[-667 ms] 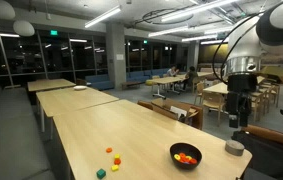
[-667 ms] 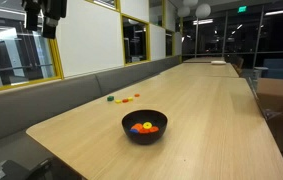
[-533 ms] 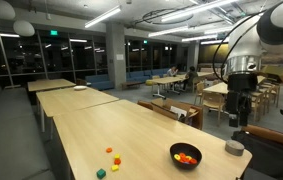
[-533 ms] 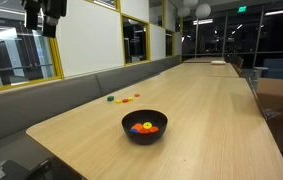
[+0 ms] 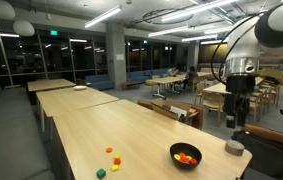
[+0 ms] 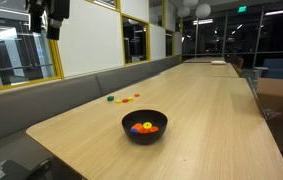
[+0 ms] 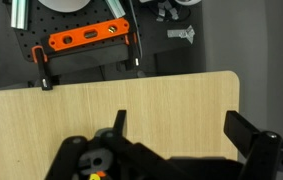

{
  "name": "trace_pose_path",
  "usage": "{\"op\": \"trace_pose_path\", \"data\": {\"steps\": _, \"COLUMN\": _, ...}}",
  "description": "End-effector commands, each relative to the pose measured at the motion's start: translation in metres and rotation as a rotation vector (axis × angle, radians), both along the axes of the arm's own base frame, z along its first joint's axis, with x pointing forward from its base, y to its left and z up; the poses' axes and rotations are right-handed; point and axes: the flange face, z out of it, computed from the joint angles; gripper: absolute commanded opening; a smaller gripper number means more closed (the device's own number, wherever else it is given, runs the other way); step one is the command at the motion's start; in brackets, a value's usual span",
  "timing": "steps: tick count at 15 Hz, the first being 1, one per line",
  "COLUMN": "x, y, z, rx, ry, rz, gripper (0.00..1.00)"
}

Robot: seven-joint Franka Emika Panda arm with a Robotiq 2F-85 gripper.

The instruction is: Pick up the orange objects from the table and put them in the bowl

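The black bowl (image 5: 185, 155) stands near the end of the light-wood table (image 5: 131, 125) and holds several orange pieces; it also shows in an exterior view (image 6: 144, 126). An orange piece (image 5: 108, 151) lies loose on the table, seen as small orange bits (image 6: 127, 99) in an exterior view. My gripper (image 5: 239, 112) hangs high above the table's end, well away from the bowl and the pieces; it also shows at the top of an exterior view (image 6: 49, 22). In the wrist view the gripper (image 7: 181, 128) is open and empty over bare table top (image 7: 171, 100).
A yellow piece (image 5: 115, 160) and a green piece (image 5: 101, 172) lie next to the orange one. A grey round container (image 5: 235, 147) stands beside the bowl. A black pegboard with an orange level (image 7: 88, 38) lies beyond the table's edge. A bench (image 6: 41, 105) runs along the table.
The gripper has shifted slightly sideways high above the table. The bowl and the loose pieces have not moved.
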Motion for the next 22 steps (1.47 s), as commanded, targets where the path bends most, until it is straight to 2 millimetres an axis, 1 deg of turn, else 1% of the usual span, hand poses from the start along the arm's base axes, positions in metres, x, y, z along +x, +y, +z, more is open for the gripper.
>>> {"op": "trace_pose_path", "data": {"steps": 1, "x": 0.036, "y": 0.004, "z": -0.009, "rx": -0.068, "ry": -0.060, "rz": -0.015, "gripper": 1.00}}
{"op": "trace_pose_path", "data": {"steps": 3, "x": 0.071, "y": 0.009, "z": -0.022, "rx": -0.105, "ry": -0.104, "rz": -0.024, "gripper": 1.00}}
{"op": "trace_pose_path", "data": {"steps": 4, "x": 0.092, "y": 0.011, "z": -0.029, "rx": -0.121, "ry": -0.116, "rz": -0.022, "gripper": 1.00}}
{"op": "trace_pose_path", "data": {"steps": 6, "x": 0.120, "y": 0.013, "z": -0.041, "rx": -0.150, "ry": -0.130, "rz": -0.009, "gripper": 1.00}}
{"op": "trace_pose_path", "data": {"steps": 11, "x": 0.203, "y": 0.015, "z": -0.071, "rx": -0.183, "ry": -0.071, "rz": 0.052, "gripper": 1.00}}
{"op": "trace_pose_path", "data": {"steps": 14, "x": 0.257, "y": 0.020, "z": -0.089, "rx": -0.193, "ry": -0.047, "rz": 0.103, "gripper": 1.00}}
{"op": "trace_pose_path", "data": {"steps": 18, "x": 0.322, "y": 0.030, "z": -0.123, "rx": -0.167, "ry": -0.032, "rz": 0.191, "gripper": 1.00}}
{"op": "trace_pose_path", "data": {"steps": 20, "x": 0.351, "y": 0.038, "z": -0.143, "rx": -0.139, "ry": -0.026, "rz": 0.228, "gripper": 1.00}}
{"op": "trace_pose_path", "data": {"steps": 22, "x": 0.379, "y": 0.051, "z": -0.161, "rx": -0.139, "ry": -0.040, "rz": 0.220, "gripper": 1.00}}
